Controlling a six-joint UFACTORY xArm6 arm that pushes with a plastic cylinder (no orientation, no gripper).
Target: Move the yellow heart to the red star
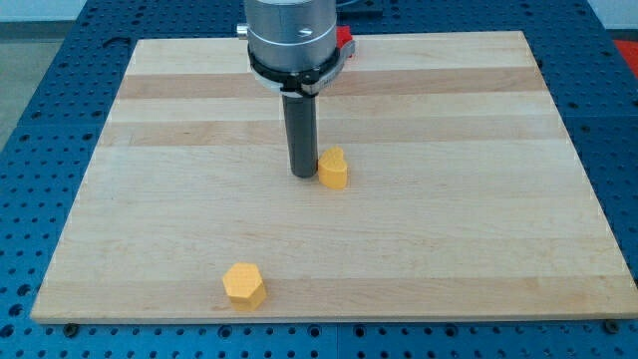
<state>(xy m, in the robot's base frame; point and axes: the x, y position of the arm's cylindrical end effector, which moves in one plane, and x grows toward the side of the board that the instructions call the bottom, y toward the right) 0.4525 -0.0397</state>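
The yellow heart (pixel 333 169) sits near the middle of the wooden board (pixel 478 219). My tip (pixel 303 176) rests on the board just at the heart's left side, touching or nearly touching it. The red star (pixel 345 40) is at the view's top, mostly hidden behind the arm's grey body, with only a red edge showing to the right of it.
A yellow hexagon block (pixel 244 285) lies near the board's bottom edge, left of centre. The arm's grey cylinder (pixel 292 35) hangs over the top middle of the board. A blue perforated table surrounds the board.
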